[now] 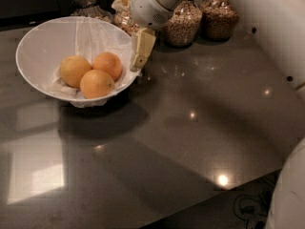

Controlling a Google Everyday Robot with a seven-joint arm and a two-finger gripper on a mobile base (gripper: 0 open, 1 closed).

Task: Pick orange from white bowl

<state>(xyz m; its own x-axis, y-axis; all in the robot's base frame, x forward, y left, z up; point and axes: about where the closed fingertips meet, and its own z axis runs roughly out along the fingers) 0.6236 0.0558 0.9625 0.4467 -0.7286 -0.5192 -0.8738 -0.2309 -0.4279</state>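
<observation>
The dark glossy desk (190, 142) carried the white bowl (43, 42). Inside the bowl, three fruits lay touching each other on a crinkled white lining (88, 32). A yellow-orange fruit (96, 83) was at the front and a paler fruit (74, 70) at the left. The orange (108, 65), the reddest one, was at the back right. The pincer (141, 51) hung at the bowl's right rim, pointing down. Whether it was spread or pressed together, I cannot tell. Behind the bowl stood jars of grain (182, 23).
</observation>
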